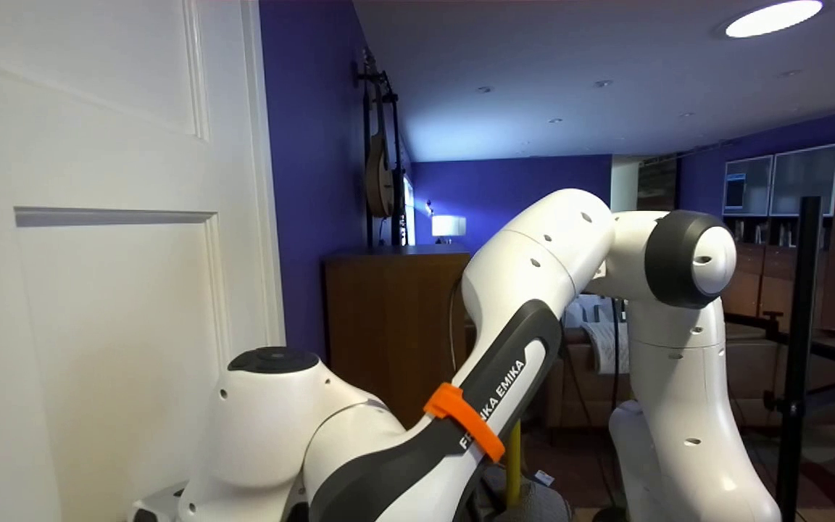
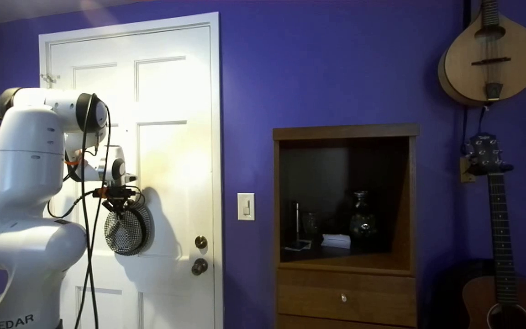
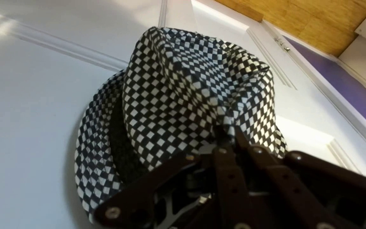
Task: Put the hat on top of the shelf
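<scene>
In our gripper (image 3: 229, 135), fingers clamp the hat (image 3: 170, 117) by its crown nr the door (image 2: 176, 192), well apart from the shelf (image 2: 345, 132). W/ only 1 pinch pt, it may twist loose if we swing fast.

In the wrist view the gripper (image 3: 229, 136) (dark and blurred) is cut off at the bottom and hides part of the hat (image 3: 170, 105). In an exterior view the bottom edge crops the shelf (image 2: 345, 132) and, lower right, the guitar (image 2: 503, 237). An orange strap (image 1: 464, 417), lower middle of an exterior view, covers some lettering (image 1: 502, 389).
</scene>
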Controlling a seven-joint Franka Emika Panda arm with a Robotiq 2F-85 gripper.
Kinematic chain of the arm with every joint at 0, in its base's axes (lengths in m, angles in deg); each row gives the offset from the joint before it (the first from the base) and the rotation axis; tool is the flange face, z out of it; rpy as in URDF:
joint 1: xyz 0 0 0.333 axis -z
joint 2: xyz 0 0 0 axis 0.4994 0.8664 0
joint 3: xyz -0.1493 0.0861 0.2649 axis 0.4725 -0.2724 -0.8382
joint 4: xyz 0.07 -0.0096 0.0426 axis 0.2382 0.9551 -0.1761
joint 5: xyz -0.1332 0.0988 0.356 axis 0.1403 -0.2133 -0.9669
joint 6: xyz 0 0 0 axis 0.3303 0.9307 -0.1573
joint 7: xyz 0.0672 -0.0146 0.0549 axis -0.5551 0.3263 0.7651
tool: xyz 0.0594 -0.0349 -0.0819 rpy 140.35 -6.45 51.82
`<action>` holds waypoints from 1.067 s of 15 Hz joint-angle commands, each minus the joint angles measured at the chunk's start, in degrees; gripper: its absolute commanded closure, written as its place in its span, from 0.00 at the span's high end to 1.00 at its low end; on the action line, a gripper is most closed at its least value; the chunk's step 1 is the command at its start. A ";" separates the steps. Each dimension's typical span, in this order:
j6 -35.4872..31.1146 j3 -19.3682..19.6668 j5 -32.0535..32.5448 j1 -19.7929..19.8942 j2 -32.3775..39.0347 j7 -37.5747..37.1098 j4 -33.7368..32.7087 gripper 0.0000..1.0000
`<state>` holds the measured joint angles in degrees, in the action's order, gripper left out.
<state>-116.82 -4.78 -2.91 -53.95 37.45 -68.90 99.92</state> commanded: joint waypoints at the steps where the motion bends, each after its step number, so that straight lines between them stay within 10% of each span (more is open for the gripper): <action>1: 5.88 0.59 2.53 -0.08 -2.61 -2.38 -1.35 0.02; 16: 19.37 1.27 8.36 3.52 -14.59 -9.97 0.48 0.02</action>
<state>-99.59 -3.38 3.98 -51.17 26.82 -75.94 98.90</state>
